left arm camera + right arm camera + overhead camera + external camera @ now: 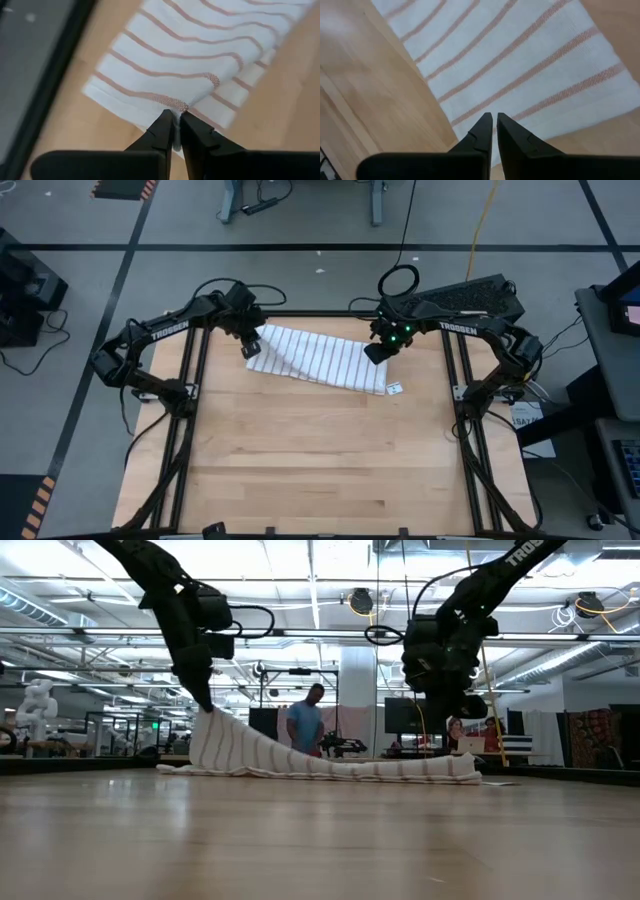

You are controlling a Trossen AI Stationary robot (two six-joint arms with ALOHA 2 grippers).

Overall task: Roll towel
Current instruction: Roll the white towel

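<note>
- The towel (318, 358) lies at the far end of the worktop (320, 470), spread between my two arms, with its small white tag (394, 389) on the wood at the corner nearest the right arm.
- My left tool (176, 116) is clenched on a pinch of the towel's edge. The low view shows that end pulled up off the wood into a peak, with the cloth sloping away and the rest lying flat.
- My right tool (494, 118) hangs above the other end with its fingers closed together. From the wrist view I see only striped cloth beneath the tips and nothing between them, so I judge it holds nothing.
- Main risk: the left grip is a thin fold right at the tips. If I pull sideways too fast, the cloth could slip out and drop back crumpled.
- With only one end lifted, any rolling motion would drag the whole towel across the wood instead of turning it over, leaving a skewed, loose roll.
- If I bring the right tool down closed, it will just press the cloth; it needs to be spread first to take hold.
- The towel sits close to the far edge, so a push that way could send it over the frame rail (330, 315).
</note>
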